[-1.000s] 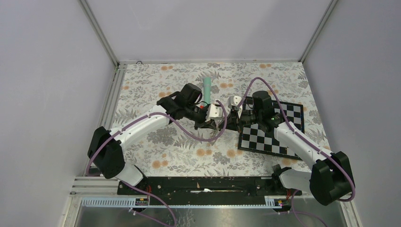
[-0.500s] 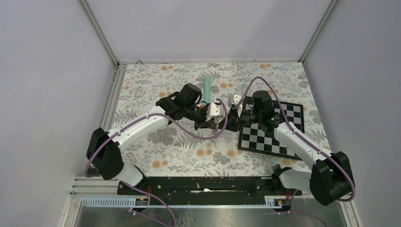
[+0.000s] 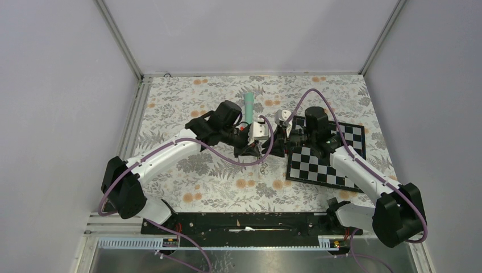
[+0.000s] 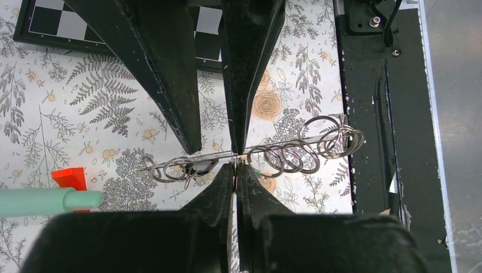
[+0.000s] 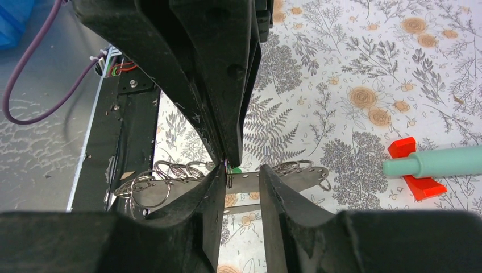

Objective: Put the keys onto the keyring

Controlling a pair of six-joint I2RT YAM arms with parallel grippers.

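The keyring (image 5: 295, 177), a flat grey-brown strap with holes and several wire rings (image 4: 341, 135), hangs above the table between both grippers. My left gripper (image 4: 235, 166) is shut on its middle; it also shows in the top view (image 3: 262, 149). A sliver of bright green (image 5: 236, 169), likely the green key's head, sits at that pinch. My right gripper (image 5: 241, 175) is open, with the strap just past its fingertips (image 4: 192, 145). I cannot make out the plain key.
A teal stick (image 3: 248, 105) with a red base (image 5: 412, 151) lies just beyond the grippers. A chessboard (image 3: 327, 162) lies under the right arm. The black base rail (image 3: 244, 222) runs along the near edge.
Both grippers have shifted slightly toward the far side, staying together. The left gripper's hold looks unchanged.
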